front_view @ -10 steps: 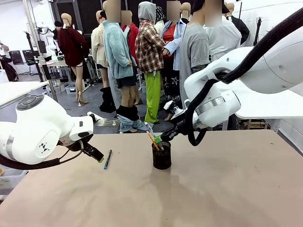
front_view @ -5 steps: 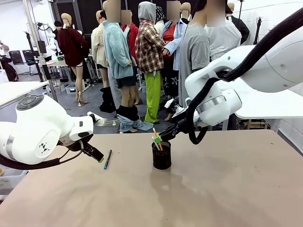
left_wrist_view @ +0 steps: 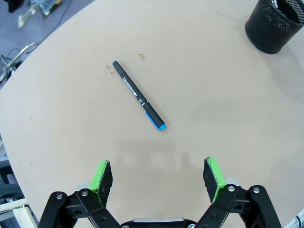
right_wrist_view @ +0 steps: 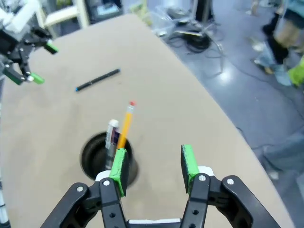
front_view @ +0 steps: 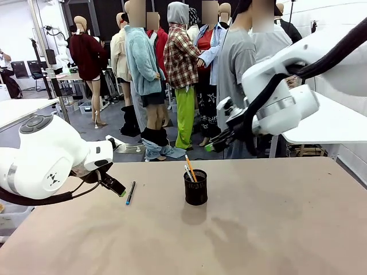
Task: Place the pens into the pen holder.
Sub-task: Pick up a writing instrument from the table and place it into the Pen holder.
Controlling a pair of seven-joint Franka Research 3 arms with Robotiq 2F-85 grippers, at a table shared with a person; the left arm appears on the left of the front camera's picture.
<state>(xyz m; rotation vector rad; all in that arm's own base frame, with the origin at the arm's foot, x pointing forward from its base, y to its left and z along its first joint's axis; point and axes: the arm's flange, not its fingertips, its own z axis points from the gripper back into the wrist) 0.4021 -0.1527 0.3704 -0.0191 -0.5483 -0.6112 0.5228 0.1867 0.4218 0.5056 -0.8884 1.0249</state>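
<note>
Pen holder (front_view: 196, 193) on bench (front_view: 275, 229), two pens inside, one outside; both sets of jaws empty.
The left jaws are spread wide and grasp nothing, low over the bench. The dark pen with blue end (left_wrist_view: 138, 95) lies flat just ahead of them, slanted, about midway between the lines of the two green pads (left_wrist_view: 102, 175), blue end nearer the jaws; the pen holder stands farther ahead, off to one side. The right jaws are parted with nothing between them, raised well above the bench. The pen holder sits below and just ahead of them, partly hidden behind one pad; the orange pen (right_wrist_view: 126, 123) and silver-grey pen (right_wrist_view: 112, 135) stand tilted inside it.
</note>
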